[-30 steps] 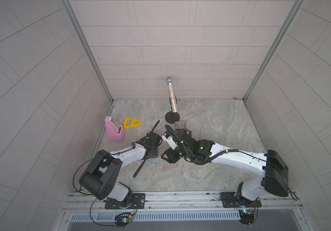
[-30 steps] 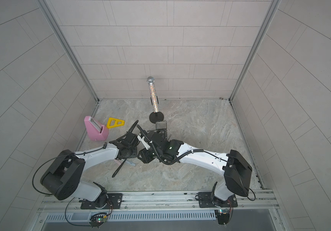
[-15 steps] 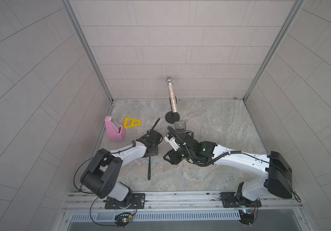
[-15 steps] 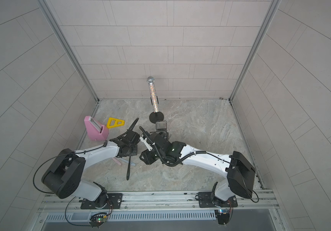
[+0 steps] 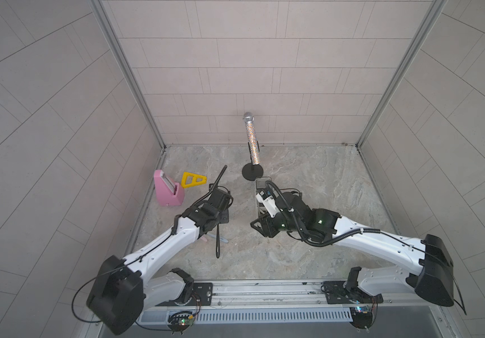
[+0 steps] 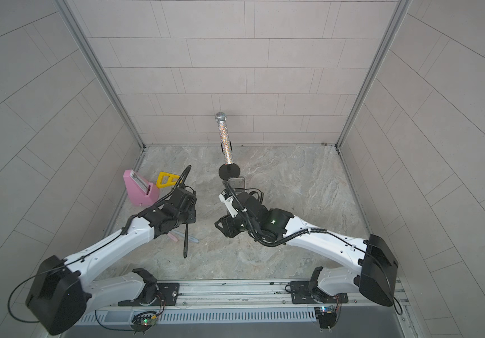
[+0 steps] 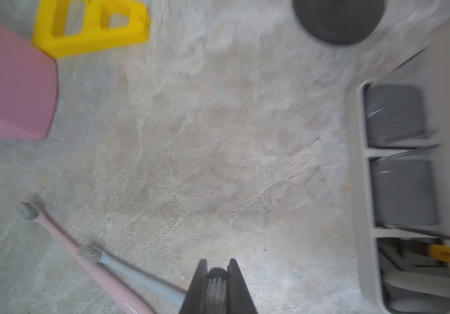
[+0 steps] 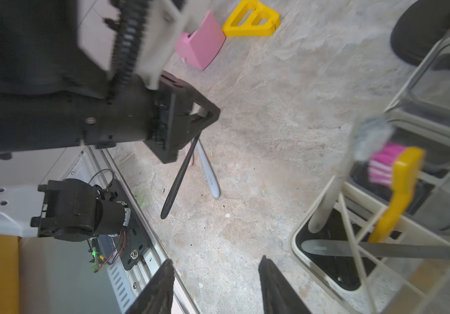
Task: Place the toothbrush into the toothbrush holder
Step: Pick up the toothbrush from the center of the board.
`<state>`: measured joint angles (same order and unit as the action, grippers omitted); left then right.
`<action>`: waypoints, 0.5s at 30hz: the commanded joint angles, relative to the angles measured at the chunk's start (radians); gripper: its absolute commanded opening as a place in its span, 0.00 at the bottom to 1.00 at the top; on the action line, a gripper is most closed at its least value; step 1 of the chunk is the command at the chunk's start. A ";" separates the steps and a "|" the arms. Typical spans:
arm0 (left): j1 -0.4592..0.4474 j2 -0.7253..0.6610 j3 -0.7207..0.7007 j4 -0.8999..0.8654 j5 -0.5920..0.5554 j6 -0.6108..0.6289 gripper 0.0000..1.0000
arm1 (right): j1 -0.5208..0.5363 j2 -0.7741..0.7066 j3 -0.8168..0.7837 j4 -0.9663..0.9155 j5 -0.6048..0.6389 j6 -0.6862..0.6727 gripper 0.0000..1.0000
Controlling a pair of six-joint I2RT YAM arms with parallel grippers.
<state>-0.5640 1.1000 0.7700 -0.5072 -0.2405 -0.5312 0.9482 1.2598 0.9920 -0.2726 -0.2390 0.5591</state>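
My left gripper is shut on the bristle head of a black toothbrush, whose handle hangs down toward the front rail. In the left wrist view the bristles sit between the closed fingertips of the left gripper. The cream toothbrush holder stands right of it, mostly hidden under my right arm in both top views. The holder's rim shows in the right wrist view, with a yellow brush and a white one inside. My right gripper hovers open beside the holder, holding nothing.
A pink toothbrush and a blue one lie on the floor under my left arm. A pink wedge block and a yellow triangle sit at the left wall. A glittery microphone on a black stand rises behind the holder.
My left gripper has closed on the black toothbrush's head. The handle swung from a slant to pointing straight at the front rail. The right arm shifted slightly.
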 commanded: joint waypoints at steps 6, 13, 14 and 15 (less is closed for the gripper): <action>-0.071 -0.240 0.085 0.050 -0.058 0.020 0.07 | -0.093 -0.143 -0.043 -0.074 0.010 -0.011 0.54; -0.219 -0.158 0.170 0.277 -0.109 0.102 0.06 | -0.195 -0.247 -0.099 -0.126 -0.025 -0.022 0.54; -0.259 -0.132 0.184 0.326 -0.136 0.131 0.06 | -0.205 -0.261 -0.107 -0.136 -0.028 -0.025 0.54; -0.298 -0.106 0.194 0.375 -0.165 0.163 0.06 | -0.215 -0.276 -0.112 -0.144 -0.029 -0.028 0.54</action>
<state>-0.7868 0.9501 0.9142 -0.3042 -0.3279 -0.4625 0.7498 1.0245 0.8902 -0.3725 -0.2558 0.5468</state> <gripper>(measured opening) 0.135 0.543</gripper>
